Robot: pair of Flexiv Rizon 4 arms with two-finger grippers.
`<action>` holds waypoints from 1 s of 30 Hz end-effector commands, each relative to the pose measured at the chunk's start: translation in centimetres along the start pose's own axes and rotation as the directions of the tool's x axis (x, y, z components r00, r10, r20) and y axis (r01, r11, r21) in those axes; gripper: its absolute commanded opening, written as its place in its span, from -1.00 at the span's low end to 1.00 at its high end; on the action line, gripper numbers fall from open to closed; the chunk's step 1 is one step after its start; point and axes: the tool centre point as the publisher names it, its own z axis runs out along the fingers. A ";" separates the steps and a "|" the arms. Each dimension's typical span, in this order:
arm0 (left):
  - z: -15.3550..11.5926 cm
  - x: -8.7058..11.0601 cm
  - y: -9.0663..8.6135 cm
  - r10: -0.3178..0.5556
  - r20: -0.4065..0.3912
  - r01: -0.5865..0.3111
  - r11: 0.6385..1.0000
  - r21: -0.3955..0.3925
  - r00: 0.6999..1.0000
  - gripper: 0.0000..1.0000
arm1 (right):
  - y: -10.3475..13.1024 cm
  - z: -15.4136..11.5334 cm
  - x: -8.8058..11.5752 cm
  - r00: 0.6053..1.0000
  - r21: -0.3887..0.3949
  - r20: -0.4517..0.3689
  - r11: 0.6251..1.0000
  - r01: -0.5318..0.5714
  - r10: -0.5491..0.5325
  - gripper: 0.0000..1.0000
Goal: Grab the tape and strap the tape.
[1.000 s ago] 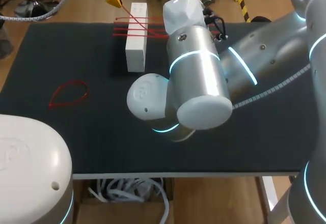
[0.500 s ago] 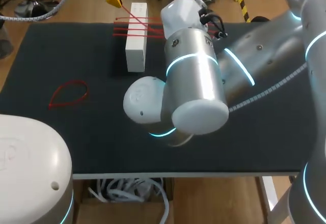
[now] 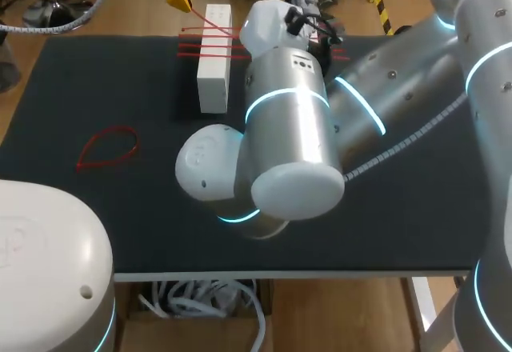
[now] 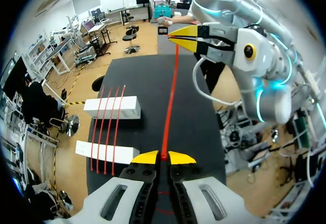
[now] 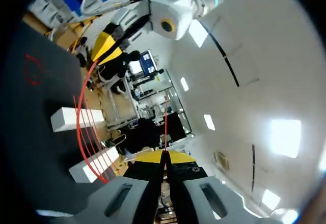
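Left wrist view gives you the clearest read. The left gripper [image 4: 163,157] has its fingers [image 4: 148,158] pressed together on one end of the red tape [image 4: 170,96]. The right gripper [image 4: 179,34] pinches the other end just as tightly. Both sit near the far edge of the worktop [image 4: 147,79], with the tape hanging in a slack curve between them. It runs parallel to the four wrapped bands [image 4: 108,127] but lies just past the end of the two white blocks [image 4: 112,107], not over them. The blocks lie side by side near that far edge, one on each side of its middle. A loose red loop [image 3: 108,146] lies flat near the left edge, well apart from the rest.

Your main risk is the pinch. Each hold is only at the fingertips, so stretching it could pull the tape free and make it whip back across the blocks. Overstretching could also snap it.

If you bring it down at an angle, it may catch one block's end and miss the other. It could also ride onto a wrapped band and roll it off. The blocks look light and unfixed, so sideways drag could skew them or push them toward the far edge. In the head view your right arm hides one block, so judge alignment from the wrist views.
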 end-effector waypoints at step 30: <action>-0.1 0.0 -0.1 -0.001 -0.001 0.001 1.000 -0.005 1.000 -1.00 | 4.8 0.5 -0.4 0.587 -0.200 -0.023 0.579 0.790 -0.809 -1.00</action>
